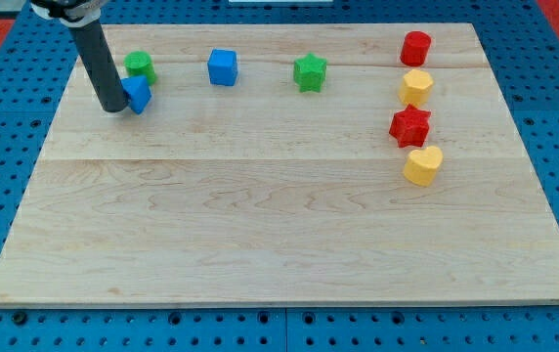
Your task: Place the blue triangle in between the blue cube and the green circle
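Blue triangle (138, 94) against my tip (112, 108)

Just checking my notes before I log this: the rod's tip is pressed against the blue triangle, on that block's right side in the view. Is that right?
Not quite. In the camera view my tip is against the blue triangle, but on that block's left side, not its right. The green circle sits just above them.
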`<action>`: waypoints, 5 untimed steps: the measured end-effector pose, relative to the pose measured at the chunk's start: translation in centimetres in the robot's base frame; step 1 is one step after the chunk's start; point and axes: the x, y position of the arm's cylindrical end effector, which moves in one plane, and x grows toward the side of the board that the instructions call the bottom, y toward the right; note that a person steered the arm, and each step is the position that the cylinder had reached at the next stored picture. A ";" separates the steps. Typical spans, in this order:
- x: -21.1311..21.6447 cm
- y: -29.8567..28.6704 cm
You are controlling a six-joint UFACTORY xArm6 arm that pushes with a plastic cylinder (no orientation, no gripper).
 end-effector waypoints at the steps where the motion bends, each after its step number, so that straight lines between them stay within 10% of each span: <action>1: -0.5 0.7; 5: -2.2 5.6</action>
